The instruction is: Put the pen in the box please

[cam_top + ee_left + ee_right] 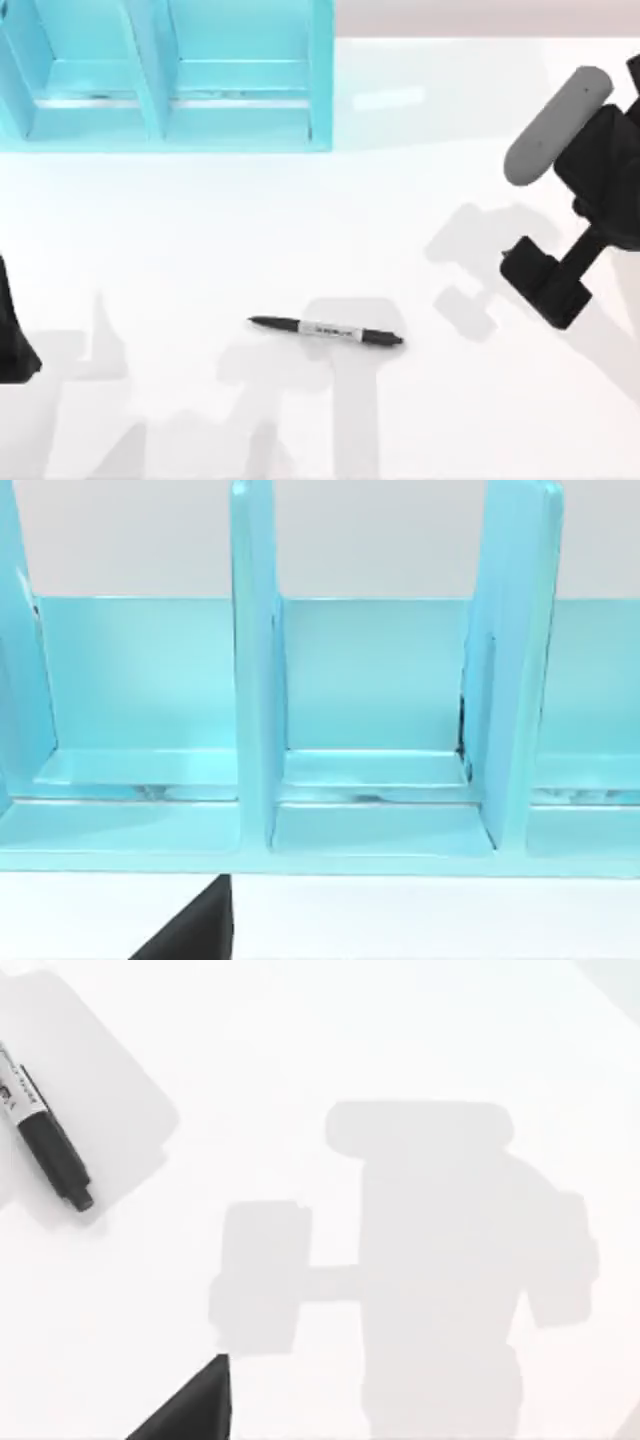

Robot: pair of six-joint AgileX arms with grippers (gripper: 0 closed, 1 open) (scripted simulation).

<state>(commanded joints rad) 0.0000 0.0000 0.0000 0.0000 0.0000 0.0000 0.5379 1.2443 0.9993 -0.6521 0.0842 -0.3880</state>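
Your right gripper (543, 283) hovers well right of the pen (325, 331); I cannot tell its finger state. Reach is in hand: next, bring it over the pen, then carry to the box (320, 80).

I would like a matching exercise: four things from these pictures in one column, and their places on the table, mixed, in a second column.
Things:
1. pen
2. box
3. right arm
4. left arm

Places, by the top view:
A. far left corner
B. right side, above the table
C. left edge
D. near the middle, lying flat

Pairs: 1-D, 2-A, 3-B, 4-C
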